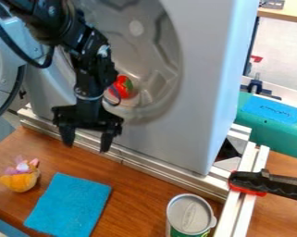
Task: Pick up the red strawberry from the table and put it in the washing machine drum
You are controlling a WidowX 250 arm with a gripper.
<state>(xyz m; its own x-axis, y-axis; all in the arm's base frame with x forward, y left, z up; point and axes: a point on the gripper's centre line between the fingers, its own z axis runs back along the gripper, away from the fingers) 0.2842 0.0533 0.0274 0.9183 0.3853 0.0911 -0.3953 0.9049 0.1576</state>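
The gripper (87, 141) hangs over the back edge of the wooden table, in front of the grey machine, its two fingers spread apart and pointing down with nothing between them. Below it lies a flat blue cloth (70, 206). To the left of the cloth sits an orange plush toy (21, 177) with purple and pink parts on top. A can (189, 214) with a silver lid stands at the front right. Behind the arm, a red and green object (122, 87) rests inside the round hollow of the machine.
The grey machine (203, 69) rises behind the table, its round door (8, 65) swung out at the left. Metal rails (163, 172) run along its base and forward at the right. A black and red clamp (262, 184) grips the right rail. A teal case (271, 125) lies beyond.
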